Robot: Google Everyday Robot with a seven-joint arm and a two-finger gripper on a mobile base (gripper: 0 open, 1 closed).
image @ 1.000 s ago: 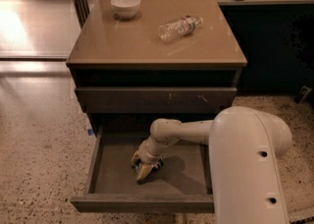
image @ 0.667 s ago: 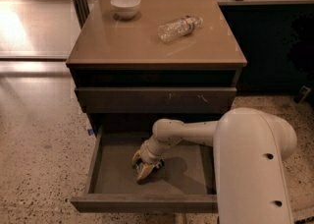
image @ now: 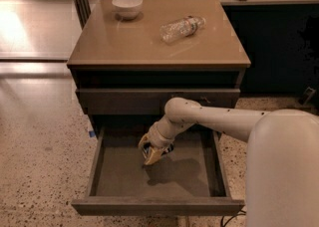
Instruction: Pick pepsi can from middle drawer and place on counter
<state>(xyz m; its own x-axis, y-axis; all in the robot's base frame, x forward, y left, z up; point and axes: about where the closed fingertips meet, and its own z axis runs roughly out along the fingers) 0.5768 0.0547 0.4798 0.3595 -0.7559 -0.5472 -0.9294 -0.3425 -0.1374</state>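
The middle drawer is pulled open below the cabinet, and its grey floor shows. My gripper reaches down into it from the right, a little above the floor in the left-centre. Its yellowish fingers are shut on the pepsi can, of which only a small dark blue part shows beside the wrist. The counter is the tan top slab of the cabinet above.
A white bowl stands at the counter's back left. A clear plastic bottle lies on its right half. A shut drawer front sits above the open drawer. My white arm fills the lower right. Speckled floor lies to the left.
My gripper has risen slightly off the drawer floor and moved a little toward the back, with the can in it. The drawer, bowl and bottle have not moved.
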